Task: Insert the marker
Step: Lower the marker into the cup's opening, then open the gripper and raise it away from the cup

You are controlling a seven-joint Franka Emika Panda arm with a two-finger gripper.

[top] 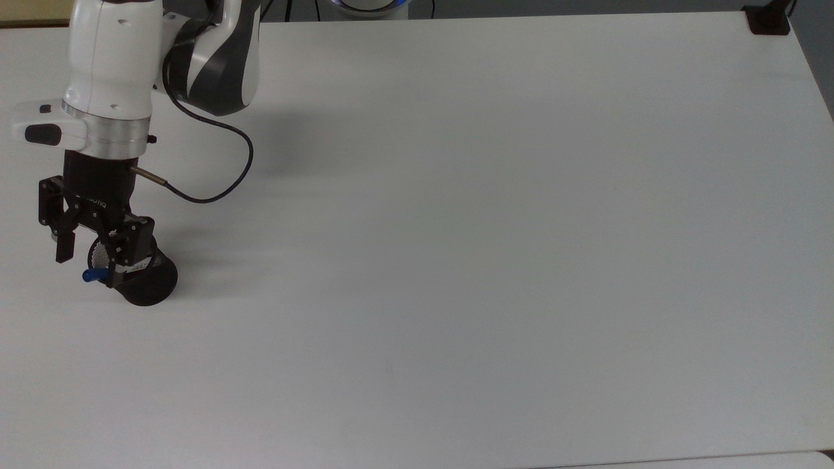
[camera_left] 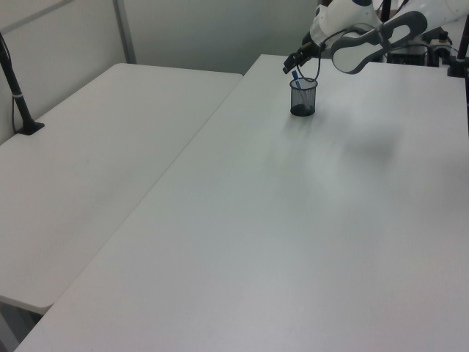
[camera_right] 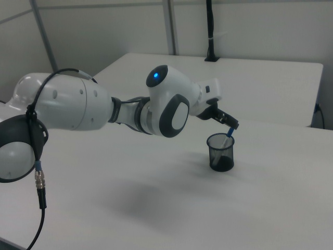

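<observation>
A black mesh cup (top: 154,285) stands upright near the top view's left edge of the white table (top: 456,228). The marker (top: 93,275) leans inside it, its blue cap sticking out over the rim toward the top view's left. My gripper (top: 91,255) hangs just above the cup's rim, open, its fingers (top: 64,246) spread to either side of the marker and apart from it. In the left view the cup (camera_left: 303,97) holds the tilted marker (camera_left: 295,75) under the gripper (camera_left: 292,64). The right view shows the cup (camera_right: 221,153), the marker (camera_right: 229,135) and the gripper (camera_right: 230,124) the same way.
A black cable (top: 215,189) loops from my wrist over the table. A black clamp base (top: 769,19) sits at the top view's far right corner. In the left view a second white table (camera_left: 88,154) with a black pole (camera_left: 16,88) adjoins on the left view's left.
</observation>
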